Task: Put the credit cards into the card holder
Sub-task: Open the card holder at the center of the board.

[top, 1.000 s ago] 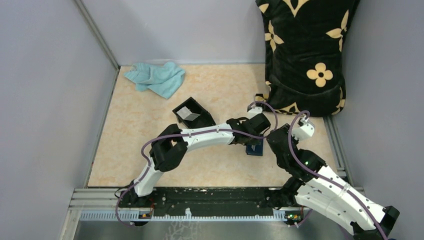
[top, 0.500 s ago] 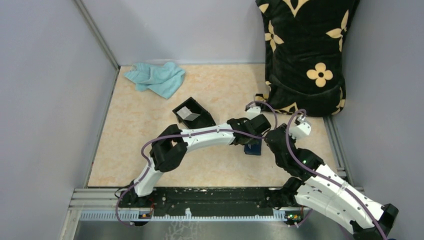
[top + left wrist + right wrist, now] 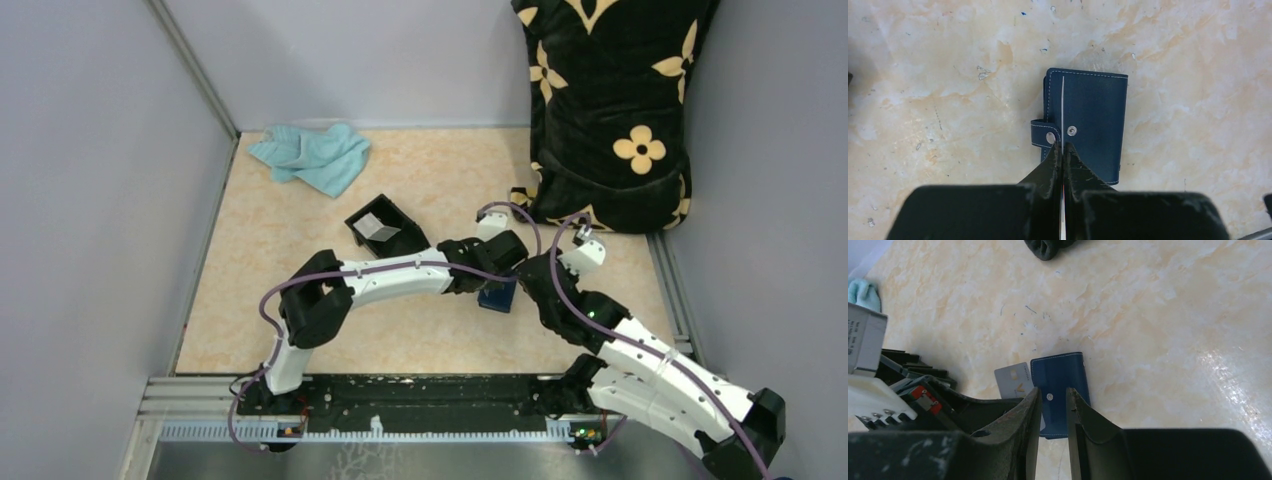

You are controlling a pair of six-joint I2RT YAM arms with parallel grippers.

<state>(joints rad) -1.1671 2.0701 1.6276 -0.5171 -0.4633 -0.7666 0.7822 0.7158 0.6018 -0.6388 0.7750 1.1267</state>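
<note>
The card holder (image 3: 1089, 125) is a navy-blue wallet lying flat and closed on the marbled table, its tab and silver snap (image 3: 1071, 131) facing up. My left gripper (image 3: 1062, 146) is shut on a pale grey credit card (image 3: 1013, 380). The card stands on edge, and its thin white edge (image 3: 1062, 100) runs over the wallet's left part. My right gripper (image 3: 1053, 391) hovers close over the card holder (image 3: 1060, 385) from the other side. Its jaws stand a narrow gap apart with nothing between them. In the top view both grippers crowd the card holder (image 3: 497, 296).
A black open-topped box (image 3: 385, 228) with another pale card (image 3: 378, 226) inside stands left of the left arm's wrist. A teal cloth (image 3: 312, 155) lies at the back left. A black cushion with yellow flowers (image 3: 610, 110) leans at the back right.
Both arms have shifted a little to the left over the card holder. The right jaws have narrowed. The left gripper has kept its hold on the card.
</note>
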